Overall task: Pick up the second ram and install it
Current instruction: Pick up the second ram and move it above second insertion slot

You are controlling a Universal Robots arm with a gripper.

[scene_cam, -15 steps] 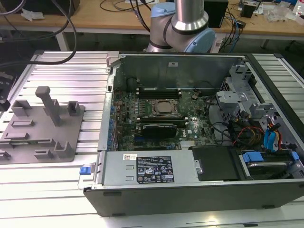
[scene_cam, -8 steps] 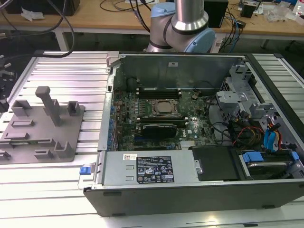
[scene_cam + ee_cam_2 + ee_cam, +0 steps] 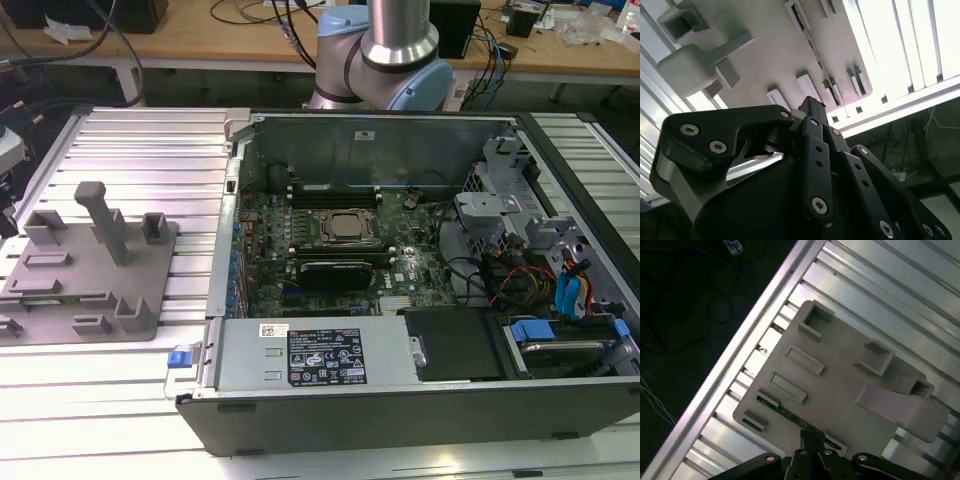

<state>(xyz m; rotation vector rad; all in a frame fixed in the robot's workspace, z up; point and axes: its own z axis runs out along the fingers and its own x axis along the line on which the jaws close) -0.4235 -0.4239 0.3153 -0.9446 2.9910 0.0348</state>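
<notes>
Claw [image 3: 808,436] well above mid-length of second ram [image 3: 785,414] in first wrist view; shut, not clamped on it. Second ram stands on edge in slot of grey fixture plate [image 3: 840,390], near plate's edge. Plate rests on ribbed metal surface [image 3: 880,295]. Open computer case [image 3: 400,410] sits beside plate, toward exterior view's right. Judgement: stick light, stiff, thin, likely brittle; best held across flat faces at mid-length, clear of contact edge.

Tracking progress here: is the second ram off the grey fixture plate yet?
No, in the first wrist view the second ram lies on the grey fixture plate, well below the hand.
</notes>
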